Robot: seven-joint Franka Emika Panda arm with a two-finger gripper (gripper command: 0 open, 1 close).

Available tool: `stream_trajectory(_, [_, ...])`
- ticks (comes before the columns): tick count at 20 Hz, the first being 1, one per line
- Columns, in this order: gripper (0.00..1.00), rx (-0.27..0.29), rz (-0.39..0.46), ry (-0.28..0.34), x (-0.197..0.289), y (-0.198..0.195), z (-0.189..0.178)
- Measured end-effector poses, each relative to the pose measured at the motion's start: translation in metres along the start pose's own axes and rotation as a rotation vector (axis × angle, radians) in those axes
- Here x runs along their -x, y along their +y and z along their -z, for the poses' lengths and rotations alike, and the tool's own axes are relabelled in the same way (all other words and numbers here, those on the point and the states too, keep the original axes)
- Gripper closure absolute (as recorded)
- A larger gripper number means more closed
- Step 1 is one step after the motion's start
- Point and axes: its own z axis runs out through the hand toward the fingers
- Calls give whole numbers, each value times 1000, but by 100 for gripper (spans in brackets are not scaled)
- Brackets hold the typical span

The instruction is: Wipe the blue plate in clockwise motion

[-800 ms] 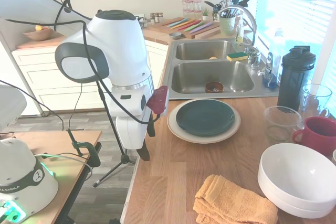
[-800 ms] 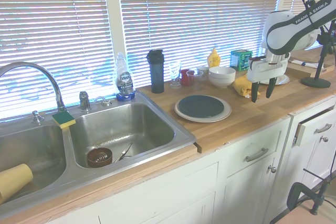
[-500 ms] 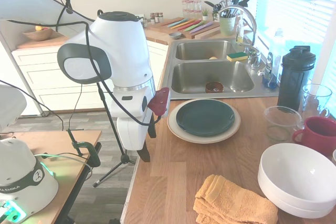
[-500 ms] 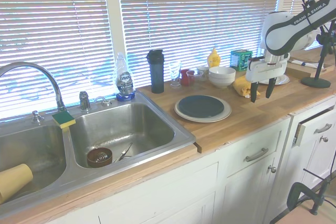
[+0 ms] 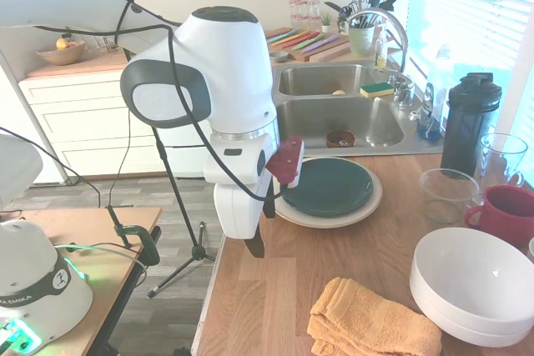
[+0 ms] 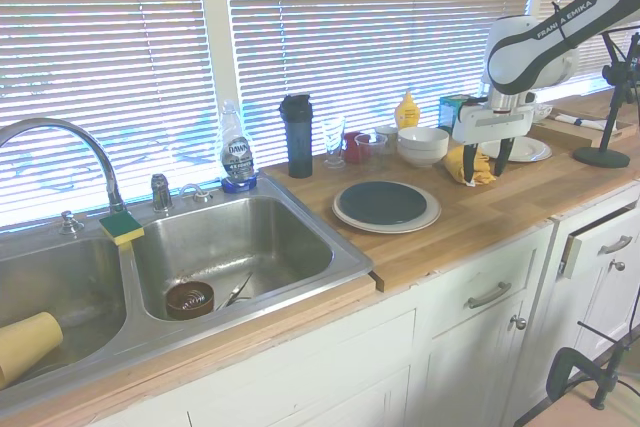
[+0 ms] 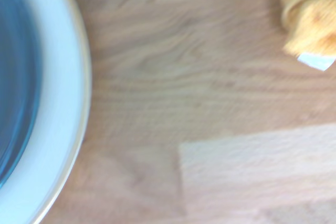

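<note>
We find the gripper [image 6: 500, 159] empty, jaws spread, between blue plate [image 6: 383, 202] at nine o'clock and orange towel [image 6: 467, 166] just behind.

Orange towel [image 5: 374, 323] on counter beside stacked white bowls [image 5: 474, 283]; red mug [image 5: 507, 213], black shaker bottle [image 5: 469, 122] behind.
</note>
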Motion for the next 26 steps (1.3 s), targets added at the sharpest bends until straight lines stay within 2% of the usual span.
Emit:
stream_trajectory(7, [0,-17,-76,6,-40,4,18])
stream_trajectory(13, [0,-19,-159,0,-81,32,37])
stream_trajectory(17, [0,-8,-157,-9,-110,48,47])
stream_trajectory(21, [0,12,-147,-22,-144,40,46])
stream_trajectory(26, [0,13,-164,-47,-182,10,28])
